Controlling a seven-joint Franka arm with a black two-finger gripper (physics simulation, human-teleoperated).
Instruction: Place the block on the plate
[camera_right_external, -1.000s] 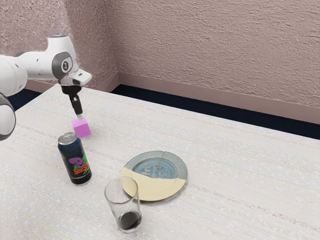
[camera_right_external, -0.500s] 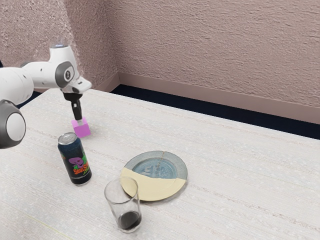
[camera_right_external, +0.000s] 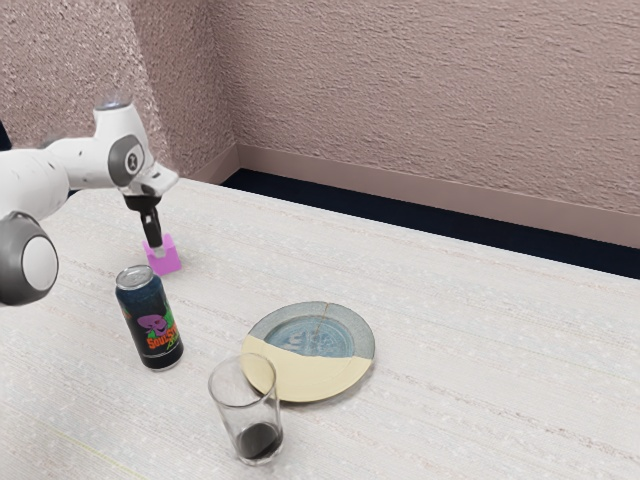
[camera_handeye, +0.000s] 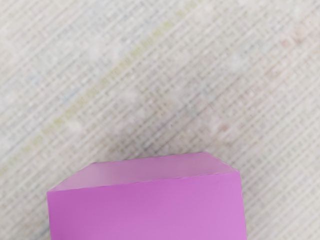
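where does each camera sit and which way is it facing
Exterior view: beside my arm, looking down across the table toward the wall; my arm and gripper come in from the exterior view's left.
Wrist view: on my hand, looking down at the block and the tabletop around it.
Shared: both views show the pink block and part of the table.

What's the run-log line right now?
phase: likely pick | gripper: down at pink block | block: on table, off plate | can, glass: upright
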